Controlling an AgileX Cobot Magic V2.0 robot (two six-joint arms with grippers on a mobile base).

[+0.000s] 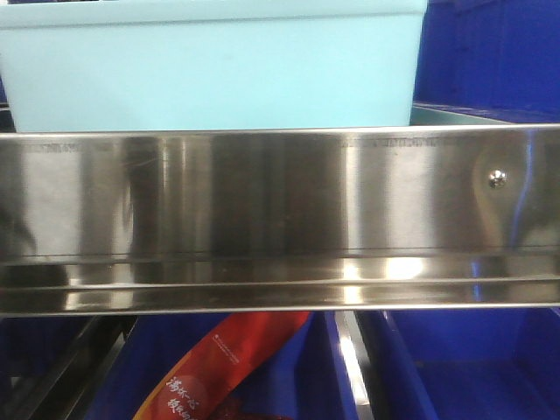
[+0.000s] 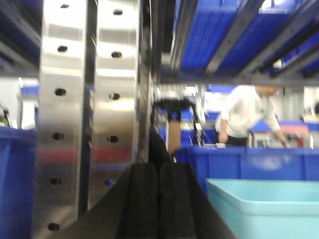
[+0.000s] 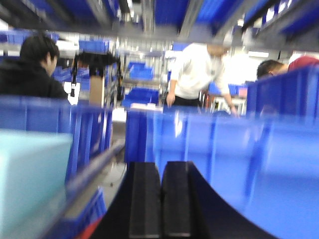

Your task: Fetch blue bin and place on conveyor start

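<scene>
In the front view the cyan bin (image 1: 206, 66) fills the upper left of the frame. Its lower edge is hidden behind a steel rail (image 1: 262, 219) that spans the whole width. Dark bins (image 1: 490, 52) show at upper right and along the bottom, where a red packet (image 1: 232, 367) lies at lower centre. In the left wrist view the left gripper (image 2: 159, 172) rises from bottom centre with its two black fingers pressed together and nothing between them. The cyan bin's rim and wall sit at lower right, just beside the gripper, and a holed steel upright (image 2: 84, 114) stands at left. A man in white (image 2: 244, 117) bends over dark bins right of centre. In the right wrist view the right gripper (image 3: 161, 169) is likewise closed on nothing at bottom centre, with the cyan bin blurred at lower left and dark bins filling the right.
</scene>
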